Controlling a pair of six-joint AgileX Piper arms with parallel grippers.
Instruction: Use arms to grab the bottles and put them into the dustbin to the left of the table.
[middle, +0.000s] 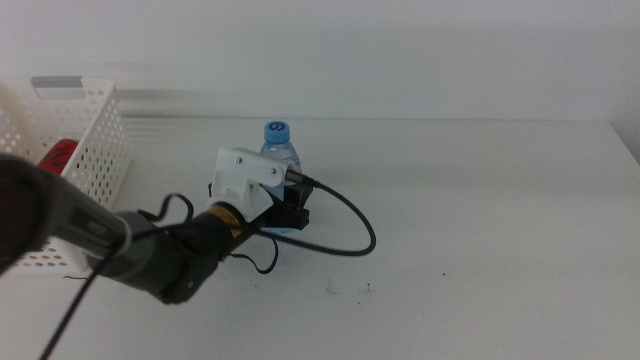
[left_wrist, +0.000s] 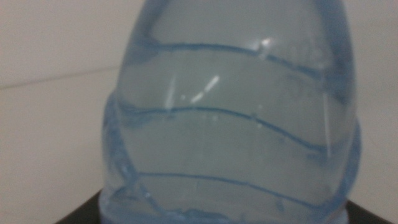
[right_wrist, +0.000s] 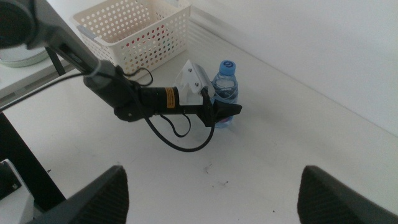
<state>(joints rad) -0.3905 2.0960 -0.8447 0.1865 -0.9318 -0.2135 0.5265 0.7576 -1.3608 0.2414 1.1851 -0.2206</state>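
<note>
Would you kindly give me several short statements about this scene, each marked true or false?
1. The water bottle stands upright on the table. True.
2. The left gripper is at the bottle, its jaws on either side of the lower body. True.
3. The bottle's cap is red. False: it is blue.
4. The dustbin holds nothing. False: something red shows inside it.
5. The right gripper is closed on the bottle. False: it hangs apart from the bottle, jaws wide open.

left arm stretched low across table, left claw (middle: 288, 215) mid-table, right claw (right_wrist: 214, 186) spread wide
</note>
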